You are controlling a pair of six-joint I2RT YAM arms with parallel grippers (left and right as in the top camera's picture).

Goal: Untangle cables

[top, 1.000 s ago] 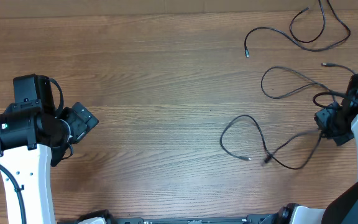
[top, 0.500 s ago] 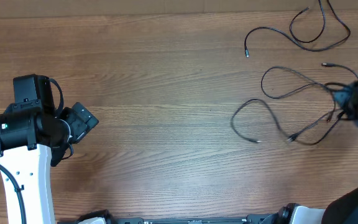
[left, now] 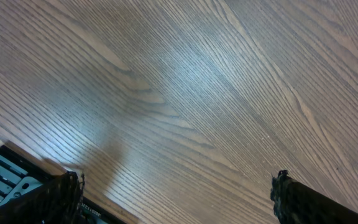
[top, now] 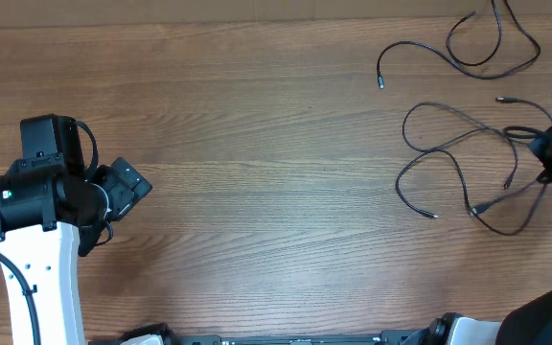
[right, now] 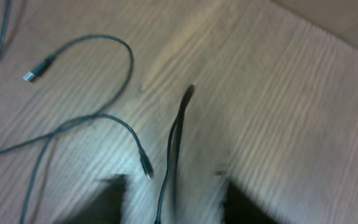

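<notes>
Two thin black cables lie looped over each other on the wooden table at the right, one loop (top: 406, 126) above another (top: 398, 184). A separate black cable (top: 410, 43) lies at the far right back. My right gripper (top: 550, 153) hangs at the bundle's right end, at the edge of the overhead view. In the blurred right wrist view that gripper (right: 176, 205) is open, and a folded stretch of cable (right: 178, 130) runs loose between its dark fingers (right: 110, 199). My left gripper (top: 127, 187) is far off at the left, open (left: 176, 196) over bare wood.
In the right wrist view a plug end (right: 35, 70) and a small connector (right: 146, 169) lie to the left of the fold. A metal and black mount shows by the left gripper. A paler strip (top: 257, 10) runs along the back.
My right gripper pulled the cable bundle to the right, toward the table's right edge, then opened its jaws and let go of the fold. The left arm has not moved.
</notes>
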